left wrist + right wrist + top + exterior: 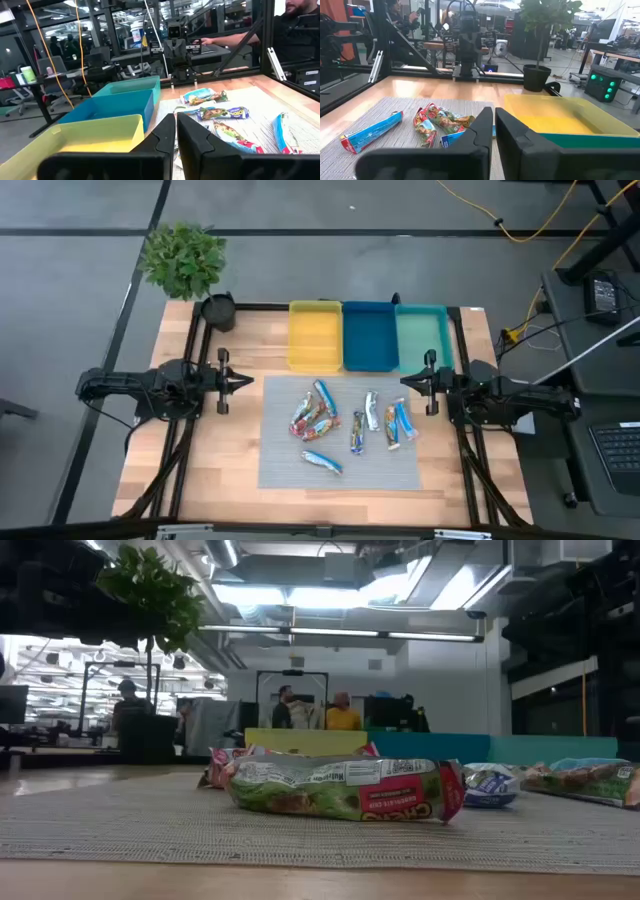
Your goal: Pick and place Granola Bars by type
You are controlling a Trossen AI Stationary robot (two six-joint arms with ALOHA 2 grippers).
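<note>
Several granola bars (345, 425) in shiny blue-white, red and silver wrappers lie flat and scattered on a grey mat (340, 465). One red-ended bar (340, 788) lies nearest the low camera. My left gripper (250, 382) hovers shut at the mat's far left corner, and my right gripper (403, 380) hovers shut at its far right corner. Each points toward the other, level above the table. The shut fingers show in the left wrist view (176, 135) and the right wrist view (493, 131), with nothing between them.
Three trays stand side by side along the far edge: yellow (315, 335), blue (369, 335) and teal (424, 335). A plant (185, 260) in a dark pot sits at the far left corner. People show in the room beyond the table.
</note>
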